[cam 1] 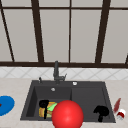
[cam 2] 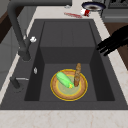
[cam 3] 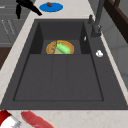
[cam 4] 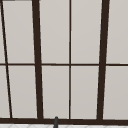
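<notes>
A round yellow plate with an orange rim [cam 2: 60,93] lies flat on the bottom of the deep part of the dark sink. A long green vegetable [cam 2: 64,79] lies on the plate. A thin brown stick of bread [cam 2: 77,74] lies beside it, with one end sticking up.

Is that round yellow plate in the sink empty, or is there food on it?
Not empty. The plate lies flat on the basin floor with a green vegetable and a brown stick-shaped piece on it.
</notes>
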`<move>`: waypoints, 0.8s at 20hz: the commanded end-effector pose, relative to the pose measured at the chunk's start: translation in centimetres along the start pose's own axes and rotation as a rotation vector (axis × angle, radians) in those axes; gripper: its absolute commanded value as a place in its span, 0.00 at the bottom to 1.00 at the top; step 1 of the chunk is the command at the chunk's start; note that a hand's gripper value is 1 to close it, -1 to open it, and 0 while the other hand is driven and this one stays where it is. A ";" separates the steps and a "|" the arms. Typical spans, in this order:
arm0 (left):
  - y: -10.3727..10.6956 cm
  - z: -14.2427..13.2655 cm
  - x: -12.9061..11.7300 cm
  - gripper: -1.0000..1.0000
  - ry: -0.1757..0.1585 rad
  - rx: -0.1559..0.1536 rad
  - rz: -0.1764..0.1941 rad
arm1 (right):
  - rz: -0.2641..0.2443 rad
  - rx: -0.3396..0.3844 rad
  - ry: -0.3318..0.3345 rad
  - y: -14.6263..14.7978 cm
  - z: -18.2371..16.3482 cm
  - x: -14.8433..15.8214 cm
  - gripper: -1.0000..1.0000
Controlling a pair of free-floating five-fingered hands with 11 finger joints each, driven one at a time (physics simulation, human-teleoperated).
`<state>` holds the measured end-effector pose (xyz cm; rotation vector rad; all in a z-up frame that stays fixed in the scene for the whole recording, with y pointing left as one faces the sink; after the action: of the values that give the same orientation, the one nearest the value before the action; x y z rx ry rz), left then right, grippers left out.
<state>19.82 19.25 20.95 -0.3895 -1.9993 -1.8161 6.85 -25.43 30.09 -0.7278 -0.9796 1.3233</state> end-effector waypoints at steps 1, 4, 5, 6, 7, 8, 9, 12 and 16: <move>-1.5 0.1 -0.9 0.00 -0.112 -0.059 -0.024 | 0.000 0.000 0.000 0.0 0.0 0.0 0.50; -2.4 0.1 -1.4 0.00 -0.129 -0.059 -0.002 | 0.000 0.000 0.000 0.0 0.0 0.0 0.50; -2.7 0.1 -1.6 0.00 -0.135 -0.057 -0.002 | -0.001 0.000 0.000 0.0 0.0 0.0 0.50; -3.0 0.2 -1.8 0.00 -0.139 -0.056 -0.002 | -0.001 0.000 0.000 0.0 0.0 0.0 0.50; -3.3 0.2 -2.0 0.00 -0.143 -0.056 0.000 | -0.001 -0.001 0.000 0.0 0.0 0.0 0.50; -3.6 0.2 -2.2 0.00 -0.147 -0.055 0.004 | -0.001 -0.001 0.000 0.0 0.0 0.0 0.50; -3.9 0.2 -2.4 0.00 -0.151 -0.055 0.005 | -0.001 -0.001 0.000 0.0 0.0 0.0 0.50; -4.6 0.3 -3.3 0.00 -0.164 -0.053 0.007 | -0.001 -0.001 0.000 0.0 0.0 0.0 0.50; -5.8 0.4 -4.0 0.00 -0.180 -0.051 0.011 | -0.001 -0.001 0.001 0.0 0.0 0.0 0.50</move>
<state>20.45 19.18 14.90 -0.4652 -2.0543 -1.8142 6.85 -25.43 30.08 -0.7280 -0.9802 1.3215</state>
